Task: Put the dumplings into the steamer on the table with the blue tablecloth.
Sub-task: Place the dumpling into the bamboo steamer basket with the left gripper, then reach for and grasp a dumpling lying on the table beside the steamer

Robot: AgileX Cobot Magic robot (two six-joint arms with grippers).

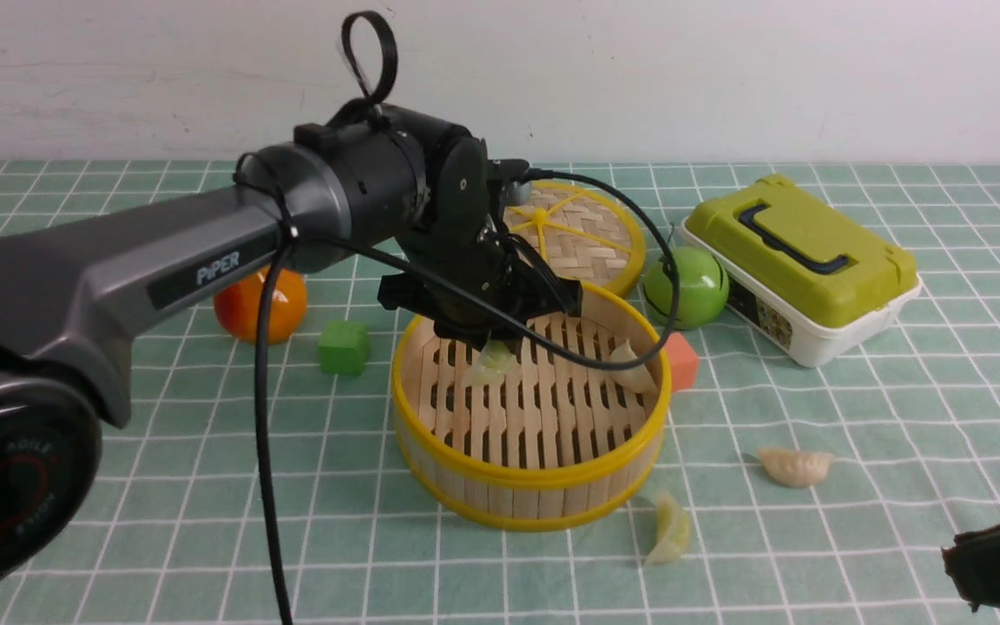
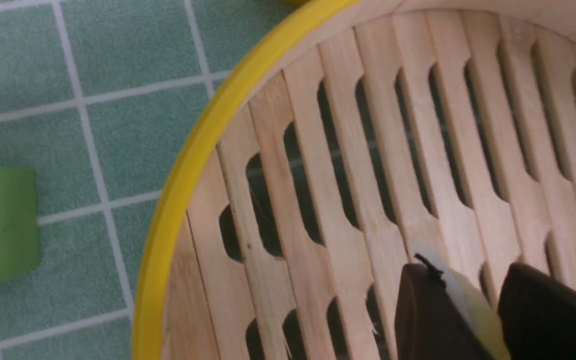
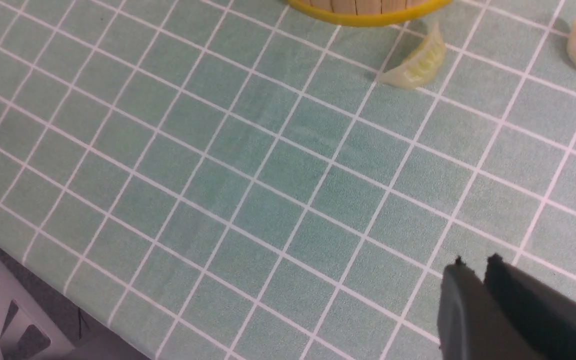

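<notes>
the dumpling in hand (image 1: 490,363), pale green, hangs low inside the steamer (image 1: 526,479) toward its back left, pinched on both sides by the fingers of the left gripper (image 2: 468,280); we judge it close enough to the slats to let go. we see it edge-on only, so we cannot tell its long axis. a second dumpling (image 1: 633,365) already leans against the steamer's far right wall, so we count one in, one in hand and two left. those two lie on the blue tablecloth (image 1: 812,573): the near dumpling (image 1: 669,528), just beside the steamer's front wall, has its long axis running near to far, while the right dumpling (image 1: 795,466), well apart, lies crosswise, pleats up. the right gripper (image 3: 475,265) hovers well up at the table's near right, its jaws almost together on nothing.
</notes>
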